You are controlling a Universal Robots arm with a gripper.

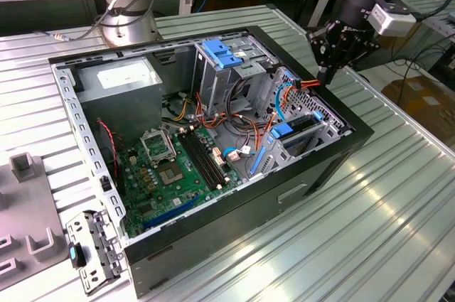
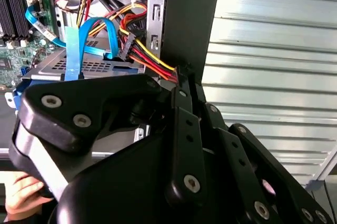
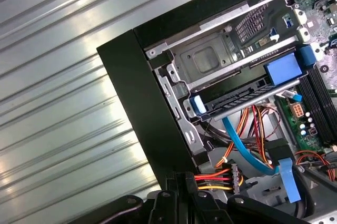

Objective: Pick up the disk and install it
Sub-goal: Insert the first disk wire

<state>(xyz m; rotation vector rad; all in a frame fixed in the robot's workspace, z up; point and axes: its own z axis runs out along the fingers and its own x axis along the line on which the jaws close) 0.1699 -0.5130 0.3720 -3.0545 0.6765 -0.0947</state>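
The disk [image 1: 302, 126] sits edge-on in the drive cage of the open computer case [image 1: 313, 174], at the exterior view's right, with blue rails at its ends. In the first wrist view the disk [image 3: 239, 97] lies in the lower bay between two blue tabs; its label is hidden. My gripper [image 1: 325, 78] hangs over the case's rim just behind the cage. Its fingers are shut on a red, yellow and orange power cable [image 3: 210, 179] that ends in a black connector [image 3: 234, 174]. In both wrist views the gripper [image 2: 181, 74] [image 3: 179, 182] meets those wires at the case wall.
A grey power-supply box [image 1: 121, 78] and the motherboard [image 1: 178, 167] fill the case's other side. A blue latch [image 1: 224, 53] tops the rear cage. Blue data cables [image 2: 84, 39] loop near the gripper. Grey fixtures [image 1: 25, 174] stand on the ribbed table. A person's hand [image 2: 21, 192] is close by.
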